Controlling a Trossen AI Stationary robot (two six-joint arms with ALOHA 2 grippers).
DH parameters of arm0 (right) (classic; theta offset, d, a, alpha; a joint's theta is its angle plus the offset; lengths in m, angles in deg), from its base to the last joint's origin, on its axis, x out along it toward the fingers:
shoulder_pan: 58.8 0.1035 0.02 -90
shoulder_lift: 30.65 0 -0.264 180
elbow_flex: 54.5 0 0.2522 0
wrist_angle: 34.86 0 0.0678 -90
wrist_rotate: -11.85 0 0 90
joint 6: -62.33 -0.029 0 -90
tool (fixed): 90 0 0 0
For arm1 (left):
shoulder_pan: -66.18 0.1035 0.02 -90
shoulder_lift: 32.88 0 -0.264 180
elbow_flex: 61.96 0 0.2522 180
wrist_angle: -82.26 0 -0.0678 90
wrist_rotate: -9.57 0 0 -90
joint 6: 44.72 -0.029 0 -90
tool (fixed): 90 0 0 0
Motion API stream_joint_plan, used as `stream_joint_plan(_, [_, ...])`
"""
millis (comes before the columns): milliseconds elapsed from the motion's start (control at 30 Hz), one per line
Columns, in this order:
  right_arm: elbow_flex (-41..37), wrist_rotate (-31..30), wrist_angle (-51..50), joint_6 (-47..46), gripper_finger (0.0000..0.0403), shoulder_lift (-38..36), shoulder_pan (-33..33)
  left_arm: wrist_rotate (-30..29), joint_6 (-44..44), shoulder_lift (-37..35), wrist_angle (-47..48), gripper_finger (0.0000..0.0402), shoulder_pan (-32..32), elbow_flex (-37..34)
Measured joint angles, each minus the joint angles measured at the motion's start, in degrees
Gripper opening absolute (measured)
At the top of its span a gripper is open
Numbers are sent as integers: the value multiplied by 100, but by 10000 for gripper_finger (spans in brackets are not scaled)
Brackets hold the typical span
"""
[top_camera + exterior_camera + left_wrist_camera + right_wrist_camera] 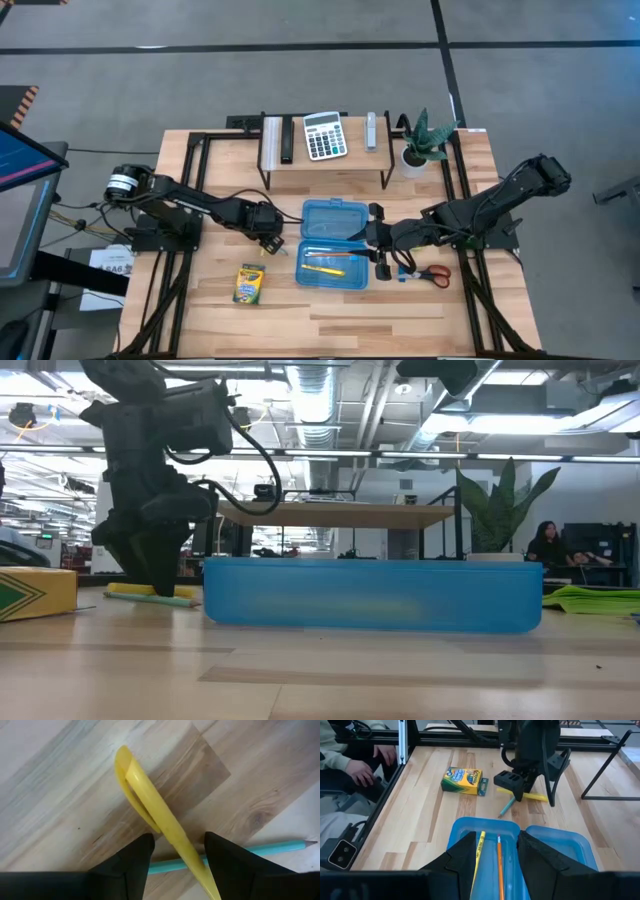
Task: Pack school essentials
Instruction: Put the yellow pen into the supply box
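Blue open case [333,245], yellow pencil [322,255], orange pencil [322,267] inside

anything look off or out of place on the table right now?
Nothing spilled or damaged. The yellow pen lies crossed over a teal pencil on the bare wood left of the blue case, between the left gripper's open fingers. Two pencils already lie inside; the crayon box lies apart, untouched.

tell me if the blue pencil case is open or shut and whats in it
Open: the blue pencil case has its lid folded back flat. Inside lie a yellow pencil and an orange pencil.
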Motion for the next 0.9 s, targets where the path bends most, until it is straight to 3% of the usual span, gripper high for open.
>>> stream_joint_plan(200, [0,0,0,0,163,0,0,-37,-13,-45,-3,160,0,-28])
stream_joint_plan(633, [0,0,-2,16,163,0,0,-9,-368,-92,-15,14,6,-35])
stream_joint_plan(900, [0,0,-3,22,163,0,0,-186,-651,-838,50,7,2,-61])
